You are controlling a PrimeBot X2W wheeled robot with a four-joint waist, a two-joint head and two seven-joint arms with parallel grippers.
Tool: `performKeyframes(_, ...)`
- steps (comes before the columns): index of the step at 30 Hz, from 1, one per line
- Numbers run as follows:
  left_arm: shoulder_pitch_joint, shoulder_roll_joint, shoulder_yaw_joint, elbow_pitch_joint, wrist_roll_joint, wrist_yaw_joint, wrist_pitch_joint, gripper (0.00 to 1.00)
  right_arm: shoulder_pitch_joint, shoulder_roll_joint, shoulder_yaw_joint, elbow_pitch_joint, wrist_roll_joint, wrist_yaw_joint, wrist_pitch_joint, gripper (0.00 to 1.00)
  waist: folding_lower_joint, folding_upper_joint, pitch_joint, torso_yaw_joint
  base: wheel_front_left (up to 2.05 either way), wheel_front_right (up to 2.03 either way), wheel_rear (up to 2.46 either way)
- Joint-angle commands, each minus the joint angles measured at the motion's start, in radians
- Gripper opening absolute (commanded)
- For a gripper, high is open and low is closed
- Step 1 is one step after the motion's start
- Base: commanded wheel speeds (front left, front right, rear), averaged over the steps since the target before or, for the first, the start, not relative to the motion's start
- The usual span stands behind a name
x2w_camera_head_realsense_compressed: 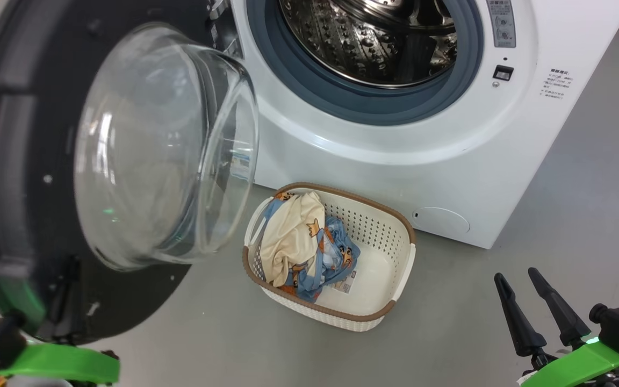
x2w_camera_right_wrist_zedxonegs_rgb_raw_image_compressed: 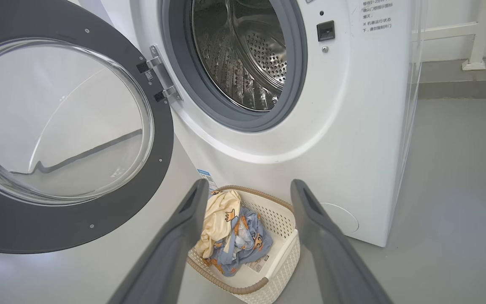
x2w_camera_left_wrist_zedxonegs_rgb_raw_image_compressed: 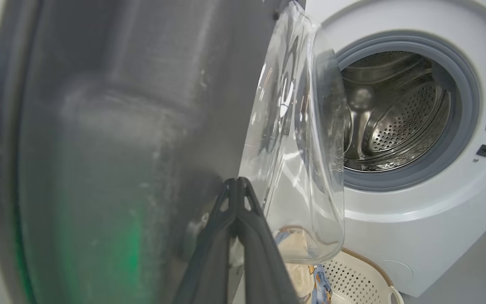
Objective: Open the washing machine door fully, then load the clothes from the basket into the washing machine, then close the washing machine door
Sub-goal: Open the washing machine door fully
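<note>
Head view: the washing machine door (x2w_camera_head_realsense_compressed: 30, 204) stands open at 9 o'clock, its clear glass bowl (x2w_camera_head_realsense_compressed: 164, 145) bulging toward the centre. The white washing machine (x2w_camera_head_realsense_compressed: 395, 156) spans 12 to 3 o'clock, with no garment seen in its steel drum (x2w_camera_head_realsense_compressed: 368, 43) inside the grey-blue gasket (x2w_camera_head_realsense_compressed: 363, 105). The basket (x2w_camera_head_realsense_compressed: 403, 263) sits on the grey floor (x2w_camera_head_realsense_compressed: 465, 333) at 6 o'clock, just in front of the machine. The clothes (x2w_camera_head_realsense_compressed: 293, 242), cream over blue print, are heaped at its left end. The right gripper (x2w_camera_head_realsense_compressed: 516, 274) is at 4 o'clock, fingers apart and empty.

Left wrist view: the left gripper (x2w_camera_left_wrist_zedxonegs_rgb_raw_image_compressed: 238, 182) rises from 6 o'clock, fingers pressed together on nothing. Its tips are close to the door's dark inner face beside the bowl; whether they touch it cannot be told.

Right wrist view: the spread fingers frame the basket at 6 o'clock. The hinge (x2w_camera_right_wrist_zedxonegs_rgb_raw_image_compressed: 160, 76) is at 11 o'clock and the drum mouth at 12.

The clothes look soft, light and limp, and likely to drape and trail. The bunched crest of the cream garment seems the best place to pinch. The basket looks light enough to slide or lift along with them.

The bowl overhangs the basket's left end, and the gasket lip could snag cloth. The open floor lies toward 3 o'clock.
</note>
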Motion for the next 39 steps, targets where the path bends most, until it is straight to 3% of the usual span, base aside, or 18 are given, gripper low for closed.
performKeyframes(1,-0.06,0.052,0.07,0.007,-0.005,0.016,-0.01,0.0,-0.03,-0.01,0.026,-0.02,-0.005,0.002,-0.012,1.0,0.0,0.0,0.008,0.0,0.0,0.0,0.0)
performKeyframes(17,-0.218,0.11,0.199,0.225,0.041,-0.014,-0.013,0.0,-0.054,-0.015,0.034,-0.015,-0.013,0.002,-0.012,1.0,0.0,0.0,0.05,0.0,0.0,0.0,0.0)
performKeyframes(39,-0.417,0.152,0.39,0.507,0.188,-0.102,-0.014,0.0,-0.091,-0.028,0.035,-0.02,-0.034,0.002,-0.012,1.0,0.0,0.0,0.124,-0.027,0.0,0.0,0.0)
